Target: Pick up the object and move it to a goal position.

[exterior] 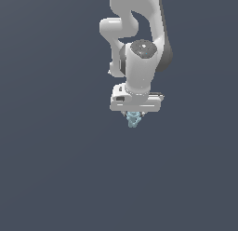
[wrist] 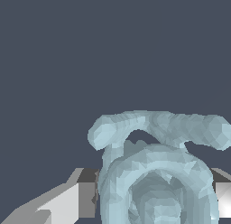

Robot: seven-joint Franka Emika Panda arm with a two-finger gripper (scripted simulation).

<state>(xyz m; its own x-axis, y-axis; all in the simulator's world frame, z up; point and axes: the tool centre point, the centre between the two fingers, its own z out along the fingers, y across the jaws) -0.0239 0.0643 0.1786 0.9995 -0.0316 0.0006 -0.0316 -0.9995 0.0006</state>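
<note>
Exterior view: the white, rounded-link robot arm (exterior: 139, 44) enters from the top centre of the frame and hangs over a plain dark slate-blue surface (exterior: 51, 169). Its white parallel-finger gripper (exterior: 134, 114) sits just above the frame's centre. The small pale blue-teal lumpy object with a bumpy, figurine-like shape (exterior: 134, 119) shows directly under the gripper body, protruding a little past it.

Wrist view: the same object (wrist: 158, 173) fills the lower centre and lower right of the frame, very close to the camera. One white and grey finger (wrist: 72, 200) is seen at the lower left of the frame hard against the object's flank, and a second at the lower right edge, likewise flush with it. The jaws stand wide apart, closed onto the object from both sides.

Assessment of progress: the grasp appears made. Whether the object is lifted clear of the surface cannot be told; no shadow or contact line is legible in either view. No goal marker is visible in either picture, so the remaining travel cannot be judged. Outstanding, in my judgement: carriage to the goal position, with the grip maintained on an irregular shape that could shift between the fingers.
</note>
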